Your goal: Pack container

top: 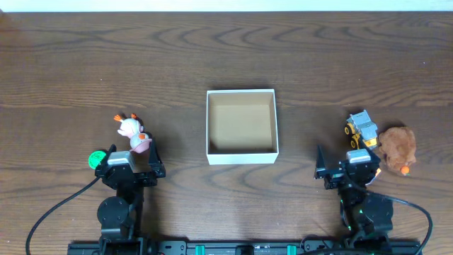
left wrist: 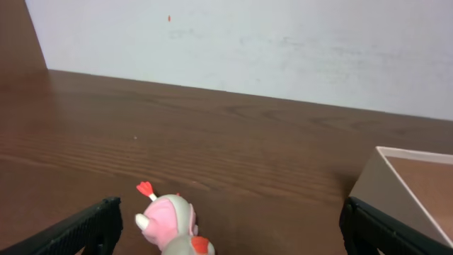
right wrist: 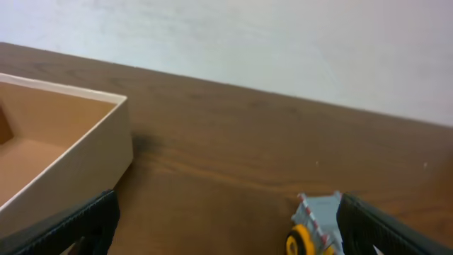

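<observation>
The white-walled container [top: 241,127] sits at the centre of the wooden table [top: 71,71], the left gripper [top: 132,163] and right gripper [top: 347,164] both spread wide, pinching nothing, a pink-and-white toy [top: 132,132] just beyond the left, a yellow toy truck [top: 361,129] beyond the right

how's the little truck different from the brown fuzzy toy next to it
The toy truck is yellow and grey, hard and boxy; the brown plush toy is a rounded, fuzzy lump with an orange bit. The toy truck lies nearer the container; the brown plush toy lies farther right. Both rest on the table, outside the container.
</observation>
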